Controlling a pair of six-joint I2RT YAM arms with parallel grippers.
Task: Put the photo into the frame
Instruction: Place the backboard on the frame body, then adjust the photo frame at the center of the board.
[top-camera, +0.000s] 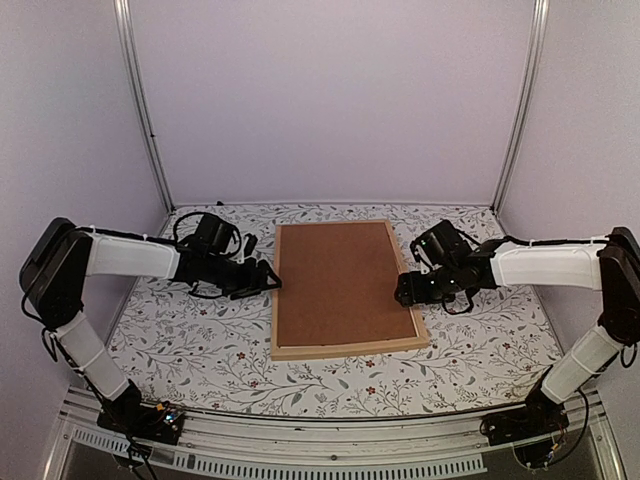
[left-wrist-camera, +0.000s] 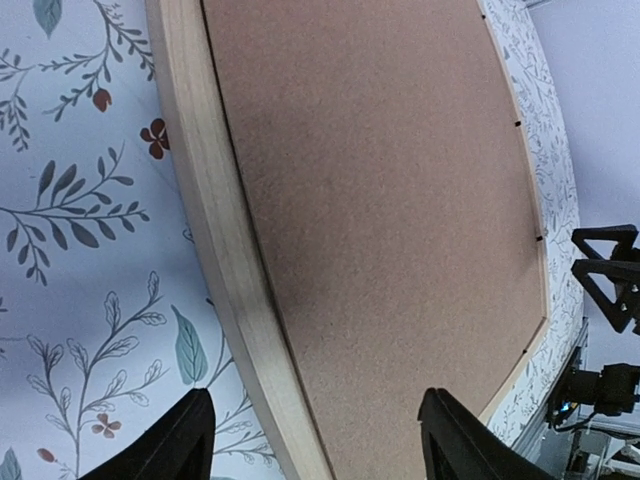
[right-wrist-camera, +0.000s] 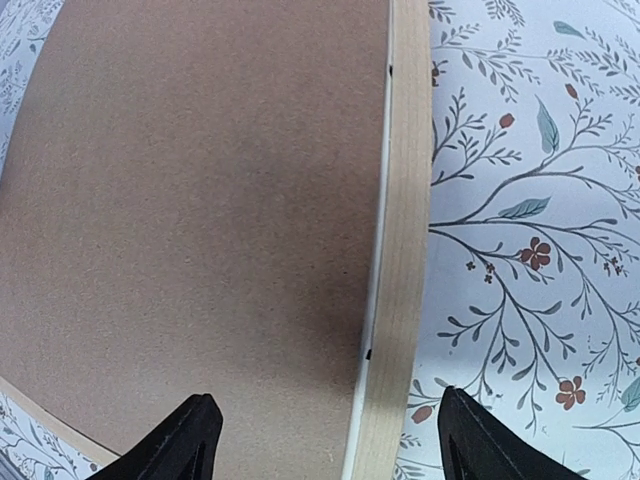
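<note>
The light wooden frame (top-camera: 345, 349) lies flat in the middle of the table, filled by a plain brown backing board (top-camera: 340, 285). The photo is hidden. My left gripper (top-camera: 272, 283) hovers open over the frame's left bar (left-wrist-camera: 215, 230). One finger is over the cloth and the other over the board (left-wrist-camera: 380, 200), with nothing between them (left-wrist-camera: 318, 440). My right gripper (top-camera: 403, 293) stands open astride the right bar (right-wrist-camera: 405, 250), also holding nothing (right-wrist-camera: 325, 440). A thin white strip (right-wrist-camera: 378, 260) shows between the board (right-wrist-camera: 200, 200) and that bar.
A floral tablecloth (top-camera: 200, 340) covers the table around the frame. Pale enclosure walls with metal posts (top-camera: 145, 110) close in the back and sides. The right arm's fingers (left-wrist-camera: 605, 270) show at the far edge of the left wrist view.
</note>
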